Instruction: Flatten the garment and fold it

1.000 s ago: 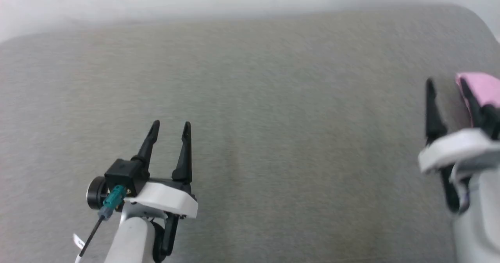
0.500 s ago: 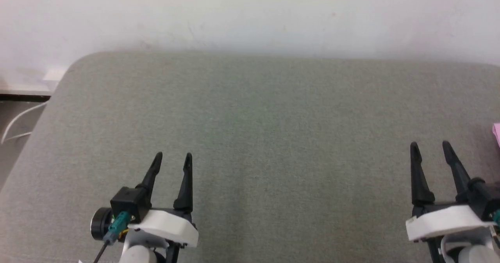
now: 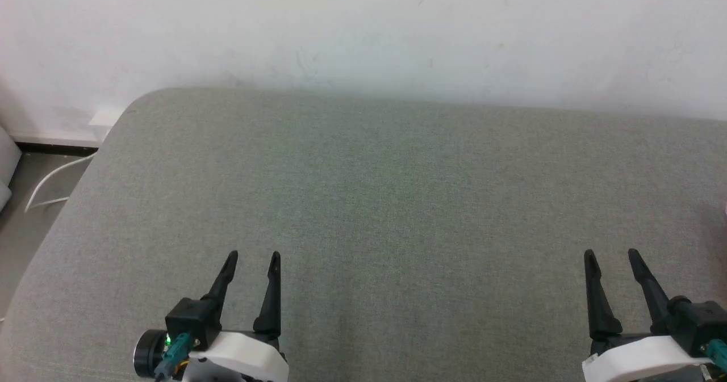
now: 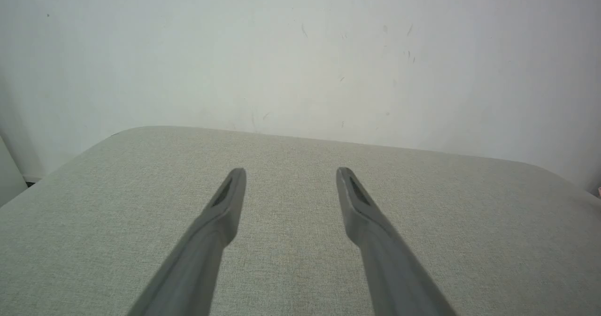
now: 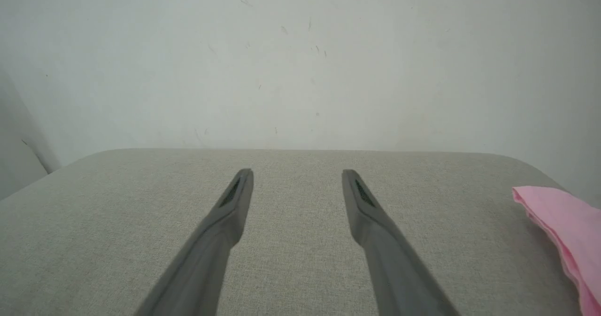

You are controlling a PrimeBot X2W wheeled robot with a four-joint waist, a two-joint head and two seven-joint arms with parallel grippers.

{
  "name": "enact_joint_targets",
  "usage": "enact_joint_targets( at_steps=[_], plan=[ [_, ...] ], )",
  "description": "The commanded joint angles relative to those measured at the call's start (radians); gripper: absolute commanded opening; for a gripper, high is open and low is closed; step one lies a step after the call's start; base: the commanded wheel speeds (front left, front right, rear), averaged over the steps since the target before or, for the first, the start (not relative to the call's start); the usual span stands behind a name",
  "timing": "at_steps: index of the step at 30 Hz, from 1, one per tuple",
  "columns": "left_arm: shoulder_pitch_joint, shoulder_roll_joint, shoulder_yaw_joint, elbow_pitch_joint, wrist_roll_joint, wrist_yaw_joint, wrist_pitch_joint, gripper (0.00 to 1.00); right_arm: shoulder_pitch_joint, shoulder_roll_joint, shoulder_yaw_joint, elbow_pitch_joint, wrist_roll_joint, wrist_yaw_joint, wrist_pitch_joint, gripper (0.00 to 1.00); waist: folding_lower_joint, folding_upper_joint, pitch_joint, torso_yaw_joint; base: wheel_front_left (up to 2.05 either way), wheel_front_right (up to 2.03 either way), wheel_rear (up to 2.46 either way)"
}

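- Grey woven-cloth surface (image 3: 363, 200), padded with rounded corners, spans the head view from side to side.
- Left claw (image 3: 254, 255): lower left of the head view, its two dark fingers pointing away toward the back edge. Jaws stand apart with nothing between them. The left wrist view shows bare grey cloth through the gap.
- Right claw (image 3: 610, 252): lower right of the head view, level with the left one and well apart from it, pointing the same way. Jaws stand equally apart and grip nothing.
- Neither claw's fingertips touch the cloth.
- Garment (image 5: 558, 217): light pink, thin, lying on the surface at the right edge of the right wrist view. It is off to the right of the right claw and apart from its fingers. Its far-left corner is a soft point, and the edge below it looks layered. The rest runs out of frame.
- Beyond the claws the surface lies flat up to its back edge.
- Past the left corner is a strip of floor (image 3: 23, 229) with a thin white cable (image 3: 51, 179) looping across it.
- Farthest back is a white wall (image 3: 363, 30) with faint scuffs and small marks, directly behind the surface's back edge.
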Motion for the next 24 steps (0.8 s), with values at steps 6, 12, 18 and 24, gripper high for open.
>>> enact_joint_targets(
  at_steps=[6,12,18,24],
  plan=[
    [0.015,-0.005,0.005,-0.002,0.001,0.008,-0.005,1.00,0.018,0.003,0.004,0.000,0.012,-0.002,-0.001,1.00,0.0000,0.0000,0.005,-0.004,0.00,0.00,0.00],
    [0.008,0.000,-0.001,0.000,0.000,0.001,0.002,0.00,0.007,-0.001,0.001,0.001,0.008,0.000,0.002,0.00,0.0001,0.0000,0.005,-0.004,0.00,0.00,0.00],
    [0.008,0.000,-0.001,0.000,0.000,0.001,0.002,0.00,0.007,-0.001,0.002,0.001,0.008,0.000,0.003,0.00,0.0002,0.0000,0.005,-0.005,0.00,0.00,0.00],
    [0.008,0.000,-0.001,0.000,0.000,0.001,0.002,0.00,0.007,-0.001,0.001,0.001,0.008,0.000,0.003,0.00,0.0003,0.0000,0.005,-0.005,0.00,0.00,0.00]
  ],
)
